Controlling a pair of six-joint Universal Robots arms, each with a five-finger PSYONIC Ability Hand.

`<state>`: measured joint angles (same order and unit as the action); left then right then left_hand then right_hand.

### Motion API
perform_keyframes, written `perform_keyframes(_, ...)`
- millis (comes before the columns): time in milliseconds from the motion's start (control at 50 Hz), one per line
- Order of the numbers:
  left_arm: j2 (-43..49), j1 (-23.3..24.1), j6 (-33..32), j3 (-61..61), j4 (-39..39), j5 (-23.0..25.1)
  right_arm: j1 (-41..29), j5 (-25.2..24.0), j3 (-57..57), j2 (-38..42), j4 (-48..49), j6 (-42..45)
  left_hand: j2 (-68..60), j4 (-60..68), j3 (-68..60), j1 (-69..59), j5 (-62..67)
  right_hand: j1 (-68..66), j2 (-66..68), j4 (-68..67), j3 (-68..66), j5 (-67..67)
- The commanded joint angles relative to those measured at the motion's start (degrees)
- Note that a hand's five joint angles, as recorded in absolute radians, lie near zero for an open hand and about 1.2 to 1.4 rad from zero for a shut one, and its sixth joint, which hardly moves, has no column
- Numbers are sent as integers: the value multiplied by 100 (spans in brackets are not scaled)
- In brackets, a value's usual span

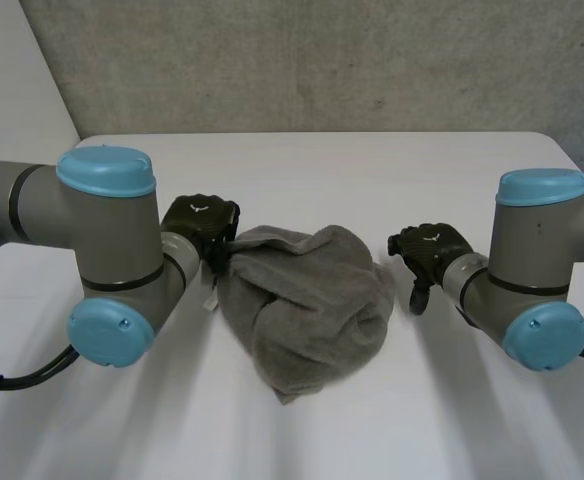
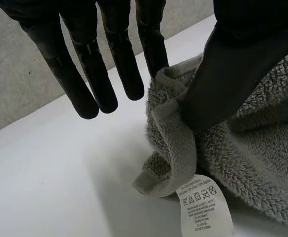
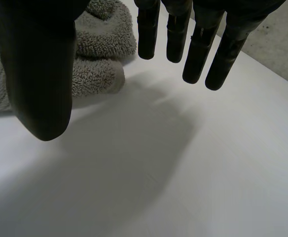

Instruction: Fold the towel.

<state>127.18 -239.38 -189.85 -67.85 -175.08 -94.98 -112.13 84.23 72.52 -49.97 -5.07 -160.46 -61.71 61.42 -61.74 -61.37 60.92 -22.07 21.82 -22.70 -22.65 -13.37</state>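
Flanking one crumpled towel [image 1: 307,305] — two robot hands [image 1: 200,222] [image 1: 427,250], left pinching.

1. From my screen, the towel [image 1: 307,310] is plain grey all over, with no stripe or print.
2. Its label [image 2: 203,205] is white, with small dark lettering and a row of dark care symbols.
3. The worktop [image 1: 372,170] is plain white.
4. The left robot hand [image 1: 200,222] and the right robot hand [image 1: 427,250] are both black.
5. The left arm [image 1: 112,250] and the right arm [image 1: 532,270] are grey with light-blue caps.
6. I read the wall [image 1: 322,60] as speckled grey.
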Motion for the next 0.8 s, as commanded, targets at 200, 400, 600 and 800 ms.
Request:
perform_keyframes(200,-202,-4,9,-352,0,6,-28,-311,-722,532,-46,-714,2122,-2092,2125,2088,-3042,-550,576,-488,-493,-421)
perform_keyframes(400,-141,-4,9,-343,-18,-3,-107,-582,-941,796,-143,-1066,984,-955,988,950,-1905,-2262,2288,-2200,-2205,-2132)
perform_keyframes(600,-281,-4,9,-317,0,-3,-116,-785,-950,744,-231,-1233,-1827,1856,-1824,-1861,906,-5788,5814,-5726,-5731,-5659)
perform_keyframes(800,-1275,-127,36,-194,-35,-12,-28,-812,-1003,-575,-187,-1303,-1829,1858,-1826,-1863,908,-5793,5818,-5730,-5735,-5663)
